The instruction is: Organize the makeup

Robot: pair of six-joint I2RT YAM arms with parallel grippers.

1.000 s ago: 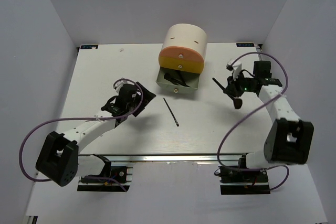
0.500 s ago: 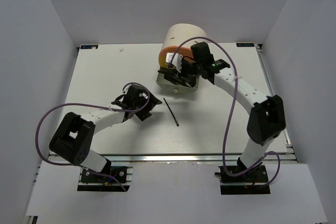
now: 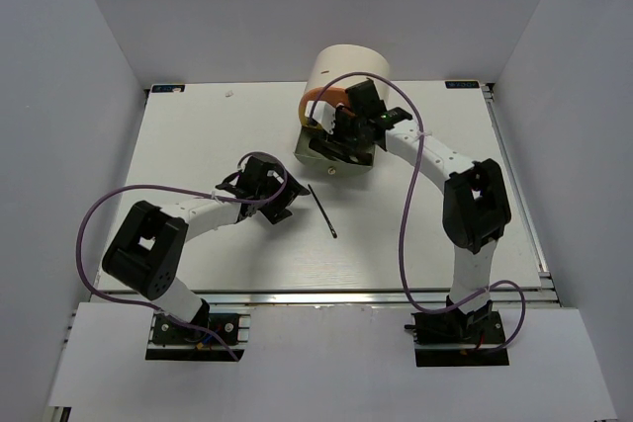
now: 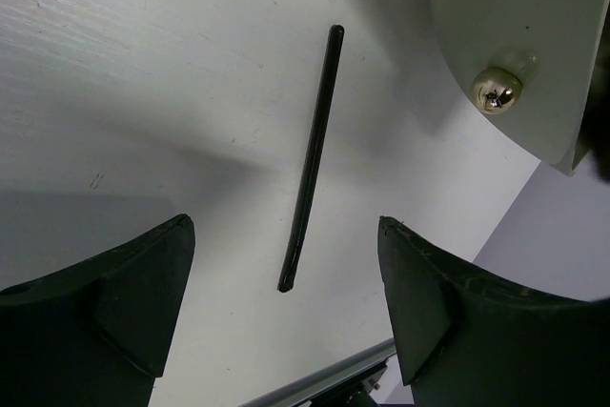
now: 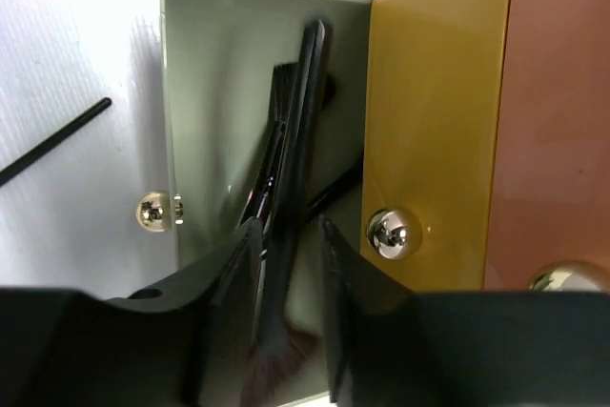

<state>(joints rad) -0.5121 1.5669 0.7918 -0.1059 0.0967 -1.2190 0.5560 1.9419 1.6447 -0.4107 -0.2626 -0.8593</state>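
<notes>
Looks down past the left gripper (image 4: 286,235) onto a white table (image 4: 143,73). Spread wide, with dark fingers (image 4: 133,293) at the two lower corners and nothing held. Between them, touching neither: a slim black stick (image 4: 315,140), flat on the table and leaning slightly off vertical in the view. At upper right, apart from the stick: a pale drawer front (image 4: 515,16) with a round shiny knob (image 4: 496,91). Along the bottom, at the table's edge: a strip of metal rail (image 4: 324,386).

Top view looking down, wrist views close-in (all three share the stick (image 4: 310,154))
</notes>
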